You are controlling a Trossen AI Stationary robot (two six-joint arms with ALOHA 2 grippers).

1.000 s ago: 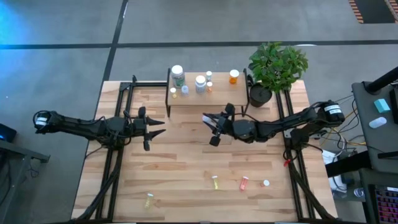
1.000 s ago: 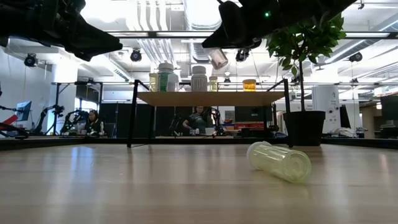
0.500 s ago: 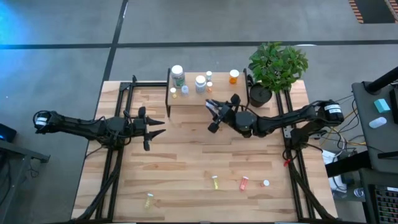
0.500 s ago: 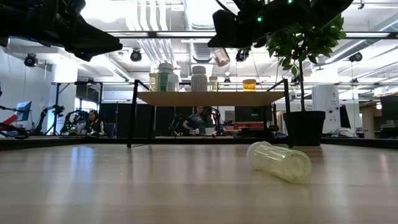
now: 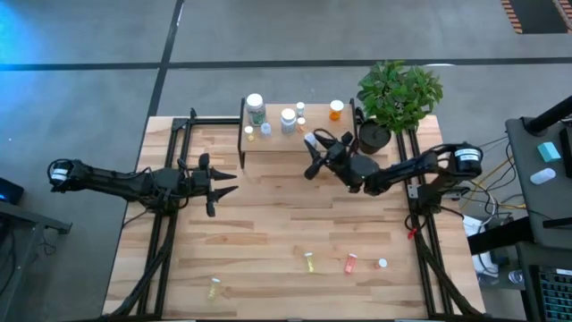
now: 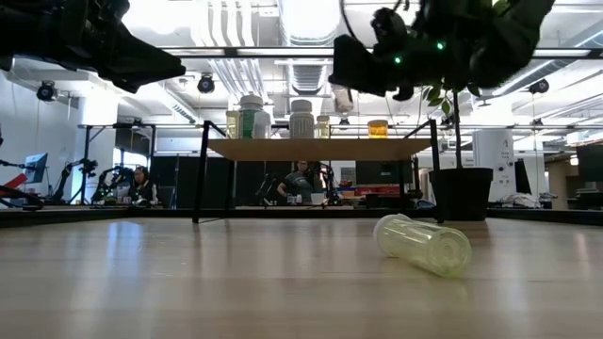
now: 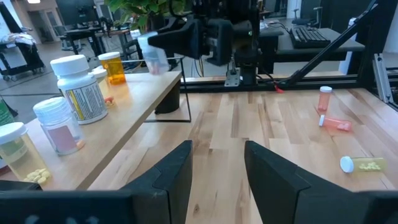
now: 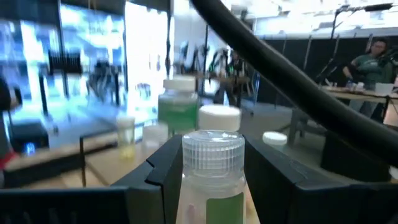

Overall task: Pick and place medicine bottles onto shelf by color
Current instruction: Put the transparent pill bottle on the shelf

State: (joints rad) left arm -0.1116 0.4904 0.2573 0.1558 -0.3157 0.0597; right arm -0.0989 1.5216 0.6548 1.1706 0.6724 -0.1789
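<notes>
While right gripper (image 5: pixel 312 143) clamps clear bottle (image 8: pixel 213 171) at upper centre by shelf (image 5: pixel 317 140), left gripper (image 5: pixel 225 183) idles spread (left of centre).

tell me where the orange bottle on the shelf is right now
In the high view the orange bottle stands upright at the right end of the shelf, beside the potted plant; the right gripper hangs just in front of that end.

Held bottle (image 8: pixel 213 180) base cut off.

Robotics lab: test rigs (image 6: pixel 99 174), ceiling ducts (image 6: pixel 247 71)
</notes>
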